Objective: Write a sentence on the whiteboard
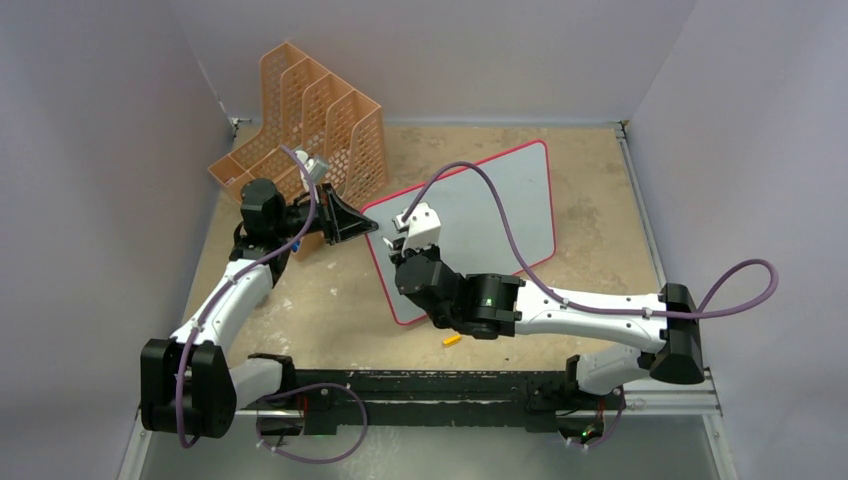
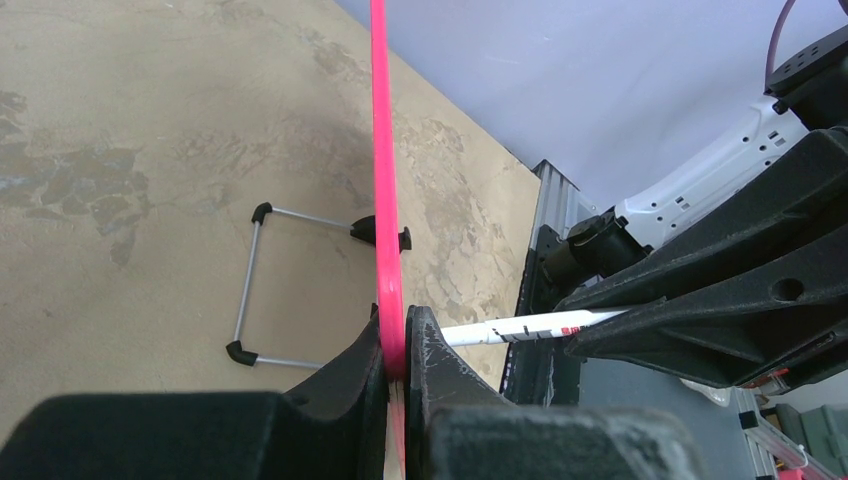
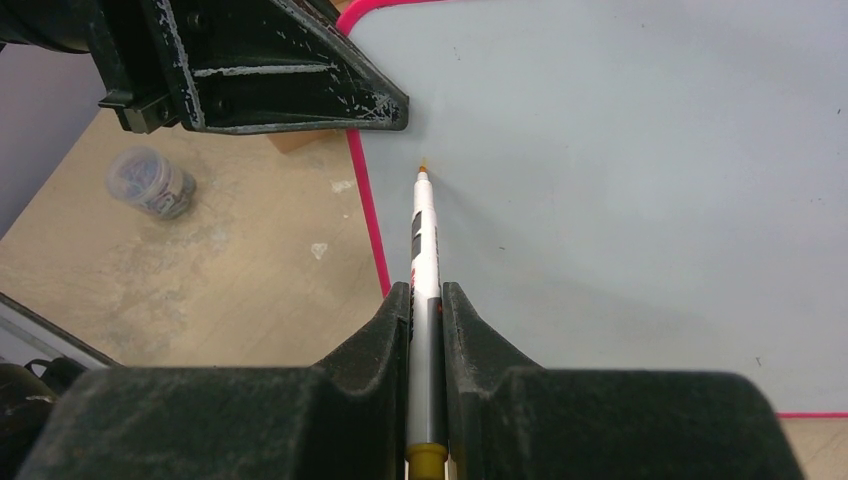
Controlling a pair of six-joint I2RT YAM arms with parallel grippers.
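The whiteboard [image 1: 525,190] stands propped mid-table, its face blank as far as shows, the left gripper [image 2: 397,345] clamped on its red frame [image 2: 380,150]. The right gripper [image 3: 425,300] is closed tight on the marker [image 3: 424,225], whose orange tip sits at the board just inside that held edge; whether it touches I cannot tell. To write well, the left should likely brace firmly while the right presses lightly and strokes slowly away from the frame.

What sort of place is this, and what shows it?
Probably a lab robot test cell: plain pale walls box in a tan tabletop; a white-and-black left arm and right arm stand on a black rail; a red-framed white whiteboard is the prop.
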